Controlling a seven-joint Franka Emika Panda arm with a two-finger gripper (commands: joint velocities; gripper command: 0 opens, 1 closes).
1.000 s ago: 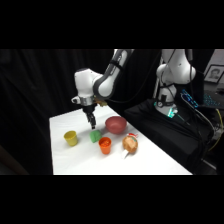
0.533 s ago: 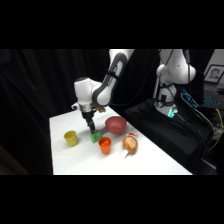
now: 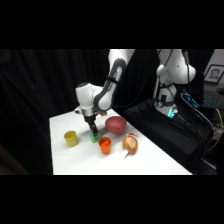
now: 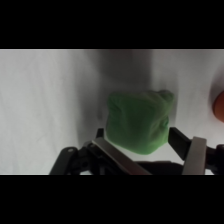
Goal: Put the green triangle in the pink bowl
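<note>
The green triangle [image 3: 94, 137] rests on the white table [image 3: 65, 160] between the yellow and orange cups. My gripper [image 3: 92, 131] has come down onto it. Seen from the wrist, the green triangle [image 4: 140, 122] fills the space between the two fingers of my gripper [image 4: 139, 136]. One finger stands on each side of it, and the jaws look open around it. The pink bowl [image 3: 116, 124] sits just right of the gripper, with nothing showing inside it.
A yellow cup [image 3: 71, 137] stands left of the green piece and an orange cup [image 3: 105, 145] at its front right. A tan, onion-like object [image 3: 130, 144] lies right of the orange cup. Dark cloth and equipment lie beyond the table's right edge.
The arm has lowered, bringing the gripper from above the table down around the green triangle.
</note>
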